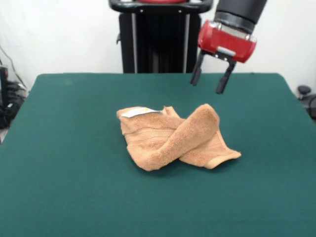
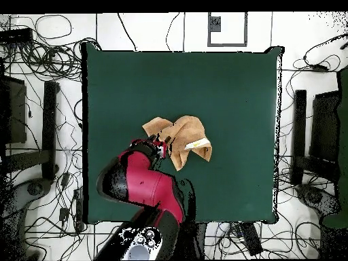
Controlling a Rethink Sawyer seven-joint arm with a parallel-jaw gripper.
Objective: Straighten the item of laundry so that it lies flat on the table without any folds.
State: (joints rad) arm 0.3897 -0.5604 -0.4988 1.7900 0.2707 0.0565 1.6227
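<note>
The orange-tan terry towel lies crumpled near the middle of the dark green table. One thick fold is rolled diagonally over the rest, and its white label shows at the far left corner. My gripper hangs open and empty above the table, just behind the towel's raised right part, with both dark fingers pointing down. In the overhead view the towel sits at the table's centre and the gripper is at its left edge.
The robot's black pedestal stands behind the table's far edge. Cables and stands lie on the floor around the table in the overhead view.
</note>
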